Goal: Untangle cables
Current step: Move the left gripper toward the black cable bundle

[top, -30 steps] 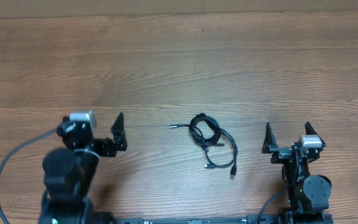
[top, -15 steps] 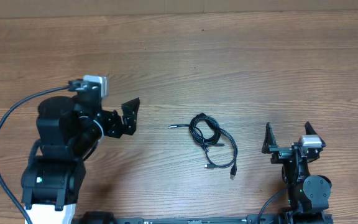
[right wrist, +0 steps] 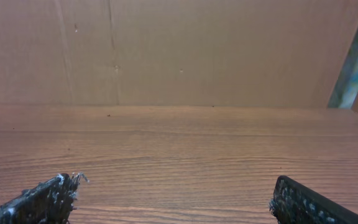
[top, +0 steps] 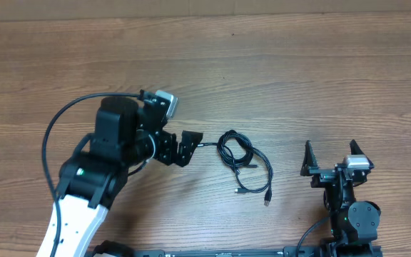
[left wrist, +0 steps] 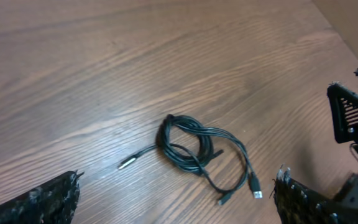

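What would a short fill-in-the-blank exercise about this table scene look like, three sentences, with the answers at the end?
1. The cables lie in one tangled bundle on a ____ table.
2. The left hand is close beside the cables, and its jaws are ____.
3. The right hand is on the other side of the cables, well apart from them, and holds ____.

Missing words: wooden; open; nothing
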Controlling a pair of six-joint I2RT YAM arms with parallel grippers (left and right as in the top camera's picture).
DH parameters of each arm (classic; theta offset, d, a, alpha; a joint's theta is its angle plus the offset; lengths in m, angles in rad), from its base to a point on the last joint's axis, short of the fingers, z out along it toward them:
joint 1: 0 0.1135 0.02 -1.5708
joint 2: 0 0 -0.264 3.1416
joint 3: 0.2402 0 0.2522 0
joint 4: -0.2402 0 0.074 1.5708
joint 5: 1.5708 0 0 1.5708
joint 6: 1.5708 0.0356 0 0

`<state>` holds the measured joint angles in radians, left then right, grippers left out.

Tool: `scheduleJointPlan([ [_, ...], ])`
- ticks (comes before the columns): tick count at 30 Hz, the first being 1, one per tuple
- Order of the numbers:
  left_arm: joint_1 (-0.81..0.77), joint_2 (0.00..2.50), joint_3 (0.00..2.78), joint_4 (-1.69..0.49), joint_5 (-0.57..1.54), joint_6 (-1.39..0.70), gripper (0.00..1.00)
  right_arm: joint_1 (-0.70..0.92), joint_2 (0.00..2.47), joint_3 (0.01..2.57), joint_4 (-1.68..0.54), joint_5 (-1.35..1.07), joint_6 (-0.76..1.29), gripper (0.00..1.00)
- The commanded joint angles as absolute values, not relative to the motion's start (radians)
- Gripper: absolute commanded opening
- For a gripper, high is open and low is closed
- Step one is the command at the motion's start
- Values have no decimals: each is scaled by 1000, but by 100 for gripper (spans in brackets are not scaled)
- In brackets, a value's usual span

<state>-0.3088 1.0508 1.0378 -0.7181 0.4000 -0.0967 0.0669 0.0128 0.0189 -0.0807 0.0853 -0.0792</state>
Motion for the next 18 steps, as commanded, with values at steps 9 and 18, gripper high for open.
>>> scheduleJointPlan([
  [9,-399,1313,1063,-596,466,-37,100,71,3,9,-76,84,-80,100],
  [18,-519,1441,1063,-478,300,-36,81,71,3,9,-76,84,-80,100],
])
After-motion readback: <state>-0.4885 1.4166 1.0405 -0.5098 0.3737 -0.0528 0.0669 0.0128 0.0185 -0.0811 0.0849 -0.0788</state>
